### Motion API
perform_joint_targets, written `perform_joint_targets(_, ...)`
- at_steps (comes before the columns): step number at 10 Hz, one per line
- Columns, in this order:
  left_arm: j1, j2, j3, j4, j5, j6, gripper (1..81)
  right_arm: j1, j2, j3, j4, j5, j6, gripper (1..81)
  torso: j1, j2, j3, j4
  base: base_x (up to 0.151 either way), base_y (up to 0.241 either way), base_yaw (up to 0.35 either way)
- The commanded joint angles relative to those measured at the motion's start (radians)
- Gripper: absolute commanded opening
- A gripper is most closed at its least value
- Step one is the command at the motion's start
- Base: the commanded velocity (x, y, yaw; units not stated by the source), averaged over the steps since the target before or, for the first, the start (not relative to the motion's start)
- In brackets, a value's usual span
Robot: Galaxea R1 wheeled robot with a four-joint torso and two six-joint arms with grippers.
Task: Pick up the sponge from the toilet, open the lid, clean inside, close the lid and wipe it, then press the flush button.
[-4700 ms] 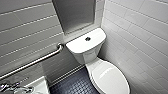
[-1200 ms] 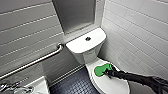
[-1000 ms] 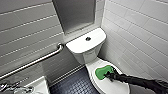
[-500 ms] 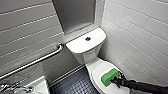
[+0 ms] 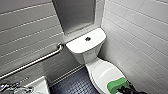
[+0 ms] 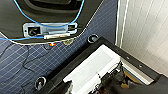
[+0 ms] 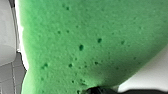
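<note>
R end effector (image 5: 124, 89) pinching sponge (image 5: 114, 84), sponge on lid (image 5: 103, 73) near end, touching it.

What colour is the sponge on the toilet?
The sponge is bright green with tiny dark holes, clearest in the right wrist view.

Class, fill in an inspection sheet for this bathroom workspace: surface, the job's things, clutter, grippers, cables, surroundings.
Surface: the lid, closed, white and glossy.
Job's things: the sponge, green, on the lid's near end; the flush button in the middle of the tank top of the toilet.
Clutter: nothing seen.
Grippers: right gripper shut on the sponge at its near edge; left gripper above the robot's base, open.
Cables: blue cable looping across the robot's body.
Surroundings: white tiled wall, dark studded floor, grab bar, sink with tap.
</note>
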Motion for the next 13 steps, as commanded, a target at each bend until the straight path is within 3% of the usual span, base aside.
perform_joint_targets(1, 0.058, -0.003, 0.024, 0.001, 0.1, 0.014, 81.1, -0.051, -0.126, 0.123, -0.005, 0.026, -0.001, 1.0, 0.0, 0.0, 0.0, 0.0, 0.0, 0.0, 0.0)
perform_joint_targets(4, 0.059, 0.002, 0.025, 0.001, 0.108, 0.027, 81.1, -0.157, -0.221, 0.239, -0.022, 0.104, -0.007, 1.0, 0.0, 0.0, 0.0, 0.0, 0.0, 0.0, 0.0)
perform_joint_targets(8, 0.059, 0.014, 0.022, 0.001, 0.117, 0.04, 81.1, -0.231, -0.311, 0.352, -0.031, 0.13, -0.01, 1.0, 0.0, 0.0, 0.0, 0.0, 0.0, 0.0, 0.0)
perform_joint_targets(11, 0.058, 0.014, 0.022, 0.001, 0.116, 0.046, 81.1, -0.17, -0.348, 0.497, -0.04, 0.148, -0.015, 1.0, 0.0, 0.0, 0.0, 0.0, 0.0, 0.0, 0.0)
perform_joint_targets(13, 0.059, 0.014, 0.022, 0.001, 0.116, 0.049, 81.1, -0.084, -0.324, 0.525, -0.04, 0.138, -0.015, 1.0, 0.0, 0.0, 0.0, 0.0, 0.0, 0.0, 0.0)
